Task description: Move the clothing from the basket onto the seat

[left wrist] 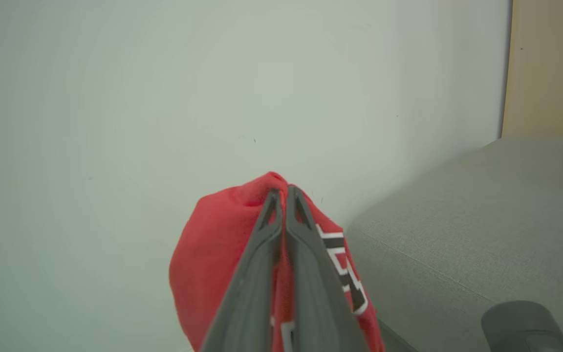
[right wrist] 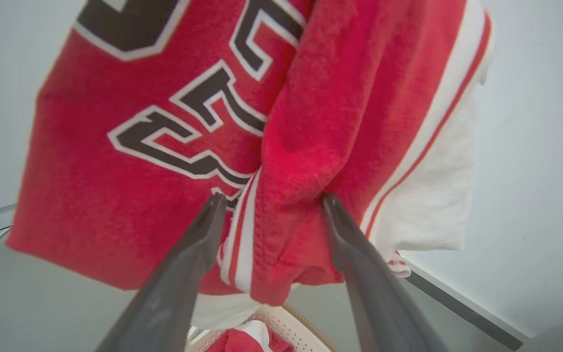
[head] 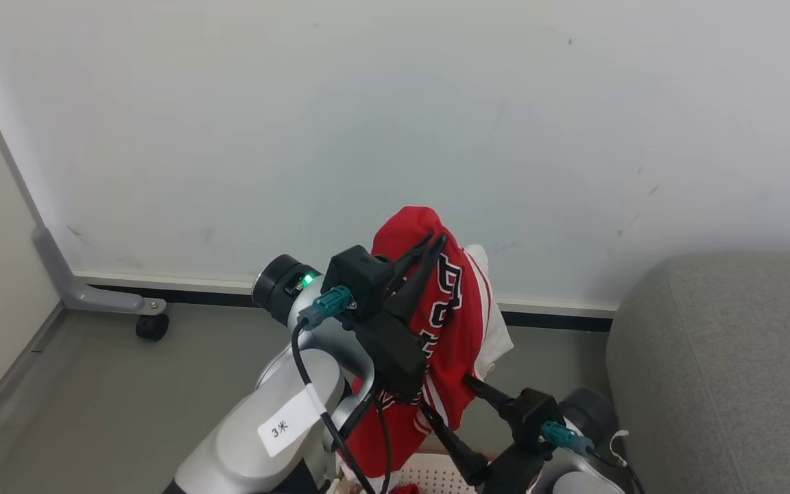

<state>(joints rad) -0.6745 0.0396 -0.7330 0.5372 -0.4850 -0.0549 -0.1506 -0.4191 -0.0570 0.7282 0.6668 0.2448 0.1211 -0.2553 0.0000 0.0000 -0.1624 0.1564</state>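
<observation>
My left gripper (head: 433,241) is raised and shut on the top of a red garment (head: 450,322) with black-and-white lettering and white stripes, which hangs down from it; the left wrist view shows the fingers (left wrist: 281,191) pinched on the red cloth (left wrist: 213,244). Lower down, my right gripper (head: 444,392) stands open, its fingers (right wrist: 203,230) on either side of a hanging fold of the garment (right wrist: 140,195). Below, the cream perforated basket (head: 439,473) (right wrist: 303,330) holds another red piece (right wrist: 240,341). The grey seat (head: 724,370) (left wrist: 457,234) is to the right.
A white wall stands close ahead, with a dark skirting strip at the floor. A grey metal stand leg with a black caster (head: 151,326) sits on the grey floor at the left. A beige panel (left wrist: 550,68) rises behind the seat.
</observation>
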